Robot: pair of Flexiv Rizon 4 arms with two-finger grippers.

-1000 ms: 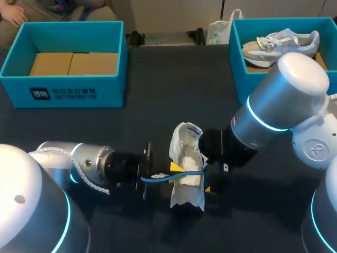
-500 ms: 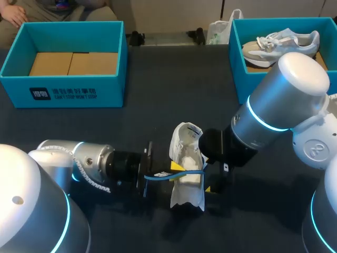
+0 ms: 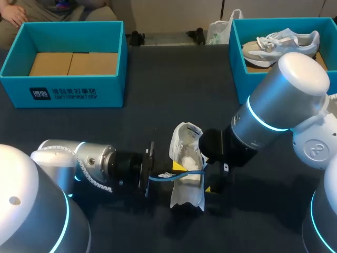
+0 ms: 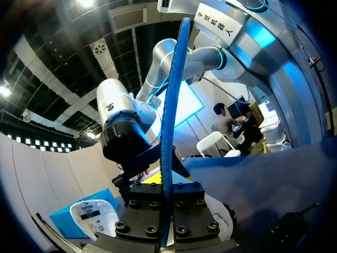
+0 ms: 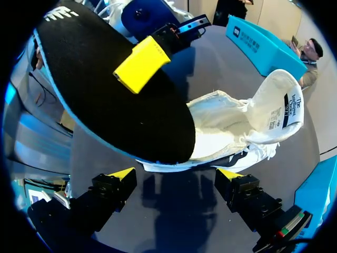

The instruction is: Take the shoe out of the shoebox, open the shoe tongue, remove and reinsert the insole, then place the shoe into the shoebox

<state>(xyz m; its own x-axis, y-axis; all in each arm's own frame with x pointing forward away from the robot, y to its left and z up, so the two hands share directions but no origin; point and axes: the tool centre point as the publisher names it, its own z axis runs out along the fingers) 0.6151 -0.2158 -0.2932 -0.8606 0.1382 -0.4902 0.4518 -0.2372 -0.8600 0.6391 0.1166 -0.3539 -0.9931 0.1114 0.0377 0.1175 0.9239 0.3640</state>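
Shoe [image 3: 187, 197]: long axis near-to-far, tongue end far.
Insole [image 3: 158, 177]: crosswise over shoe, pinched by left gripper [image 3: 176, 169].
Right gripper [image 5: 176, 174]: 2 fingers spread.

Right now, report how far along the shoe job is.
Done: shoe is out on the table, tongue pulled back. In hand: left gripper pinches the insole, one end at the shoe's opening. Left: seat the insole, then put the shoe in a shoebox.

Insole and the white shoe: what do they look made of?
The insole is likely foam: matte black, felt-like top, thin blue edge. The shoe seems to be soft white fabric, matte: it creases and slumps.
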